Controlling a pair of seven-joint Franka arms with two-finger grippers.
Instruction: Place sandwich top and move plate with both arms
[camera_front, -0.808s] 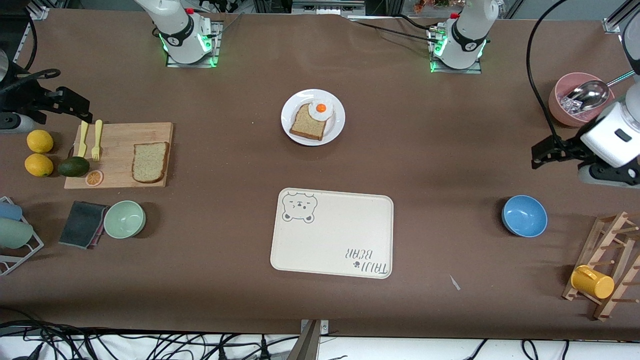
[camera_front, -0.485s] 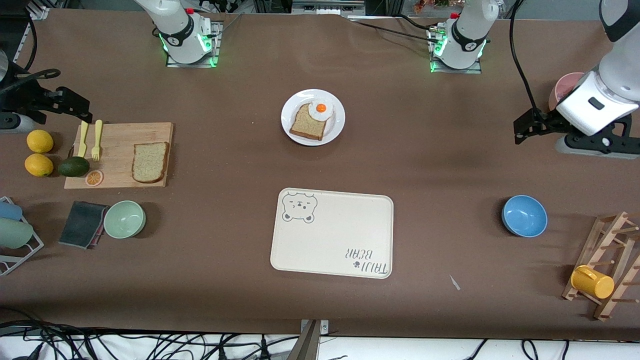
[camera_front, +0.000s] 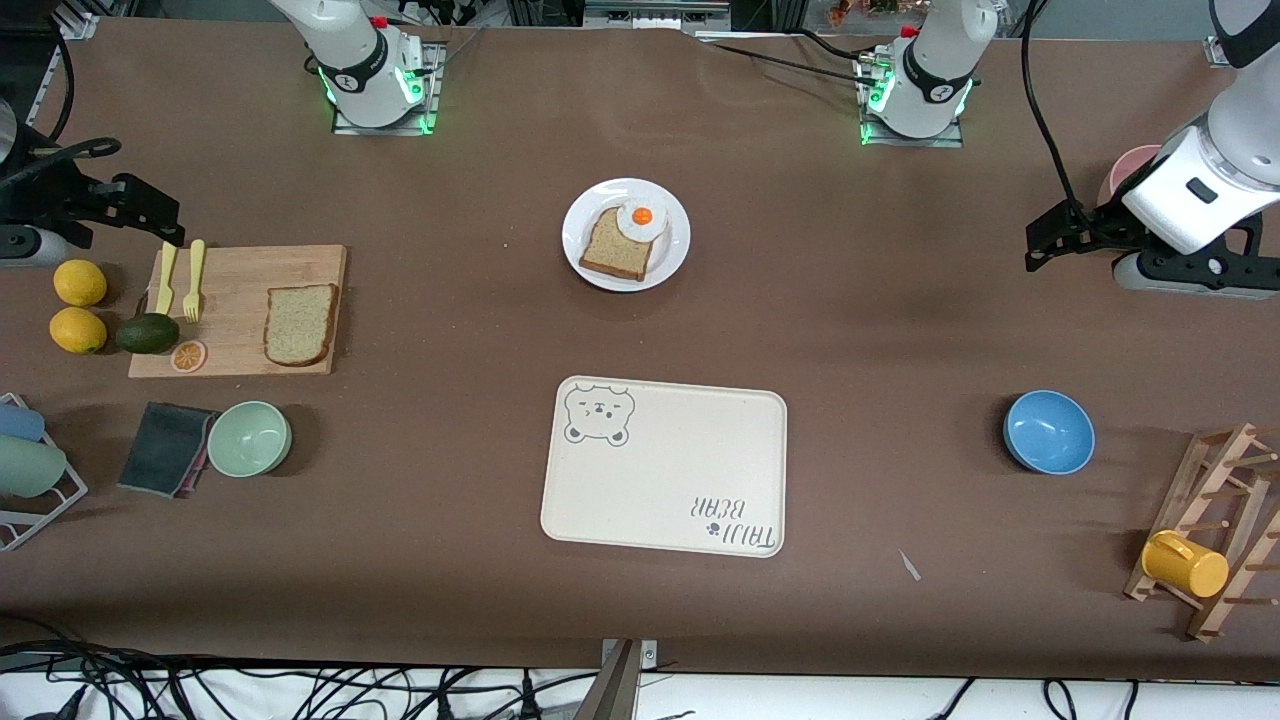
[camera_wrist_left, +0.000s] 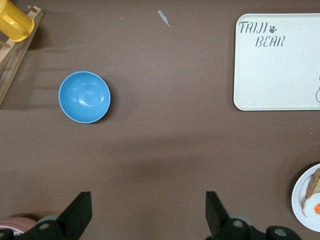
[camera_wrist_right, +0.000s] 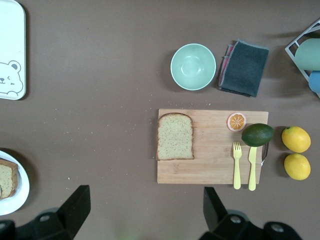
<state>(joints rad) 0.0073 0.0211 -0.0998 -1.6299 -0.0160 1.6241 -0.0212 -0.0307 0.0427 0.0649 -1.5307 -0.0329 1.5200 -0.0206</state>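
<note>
The sandwich top (camera_front: 298, 325) (camera_wrist_right: 175, 136), a light tan slice, lies flat on a wooden cutting board (camera_front: 235, 290) toward the right arm's end. The white plate (camera_front: 676, 255) (camera_wrist_left: 299, 192) (camera_wrist_right: 21, 192) sits mid-table near the bases and carries a darker bread slice (camera_front: 615, 248) with a fried egg (camera_front: 641, 218) on it. My right gripper (camera_front: 160, 222) (camera_wrist_right: 146, 192) hangs open and empty over the table beside the board's fork end. Over bare table toward the left arm's end, my left gripper (camera_front: 1042, 248) (camera_wrist_left: 147, 197) is open and holds nothing.
A cream bear-print tray (camera_front: 665, 470) lies nearer the camera than the plate. On the board's end are a yellow fork and knife, an avocado (camera_front: 147, 333) and lemons (camera_front: 78, 305). Also here: green bowl (camera_front: 249, 438), dark cloth (camera_front: 165, 448), blue bowl (camera_front: 1048, 431), mug rack (camera_front: 1200, 540).
The left arm's hand has swung closer to the pink bowl, toward the bases and a little toward the table's middle. The right arm has not moved.
</note>
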